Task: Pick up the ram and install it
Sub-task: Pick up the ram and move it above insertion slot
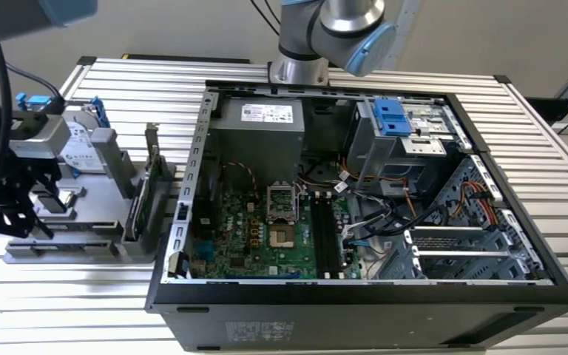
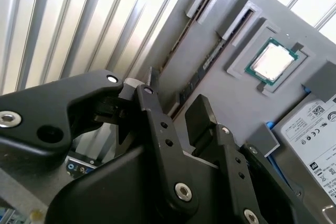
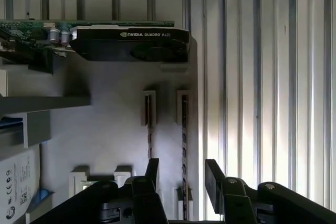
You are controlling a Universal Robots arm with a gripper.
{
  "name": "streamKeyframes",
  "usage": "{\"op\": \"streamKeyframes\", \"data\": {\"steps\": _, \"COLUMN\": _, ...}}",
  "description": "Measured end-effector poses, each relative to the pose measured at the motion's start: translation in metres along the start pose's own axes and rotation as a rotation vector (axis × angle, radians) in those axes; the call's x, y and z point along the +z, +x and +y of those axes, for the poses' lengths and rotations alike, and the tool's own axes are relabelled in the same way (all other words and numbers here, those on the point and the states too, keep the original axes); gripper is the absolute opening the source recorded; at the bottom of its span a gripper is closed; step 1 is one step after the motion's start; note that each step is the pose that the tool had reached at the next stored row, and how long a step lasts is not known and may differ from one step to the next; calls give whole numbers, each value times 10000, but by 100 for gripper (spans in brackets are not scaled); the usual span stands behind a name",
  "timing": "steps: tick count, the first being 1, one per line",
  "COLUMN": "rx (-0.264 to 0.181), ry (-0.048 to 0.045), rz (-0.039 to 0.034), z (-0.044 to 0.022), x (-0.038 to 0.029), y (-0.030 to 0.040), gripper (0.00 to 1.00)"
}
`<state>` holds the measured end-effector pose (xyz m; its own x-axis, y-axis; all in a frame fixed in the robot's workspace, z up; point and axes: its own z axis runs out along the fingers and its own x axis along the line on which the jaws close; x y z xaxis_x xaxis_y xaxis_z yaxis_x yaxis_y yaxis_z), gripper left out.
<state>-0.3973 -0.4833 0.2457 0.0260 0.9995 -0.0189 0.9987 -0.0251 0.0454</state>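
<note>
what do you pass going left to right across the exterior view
claw → upright card → green motherboard → drive cage with the blue clip

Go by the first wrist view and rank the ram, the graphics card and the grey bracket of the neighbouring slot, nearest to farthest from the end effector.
1. The ram: lined up between the open fingers of the end effector.
2. The grey bracket: one slot over, level with the ram's far end.
3. The graphics card: lying crosswise beyond both.
</note>
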Motion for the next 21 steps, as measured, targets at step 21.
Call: {"op": "streamKeyframes", "data": {"steps": 21, "rx": -79, "ry": 62, "rz": 4, "z": -8, "x": 179, "y": 3, "gripper": 100}}
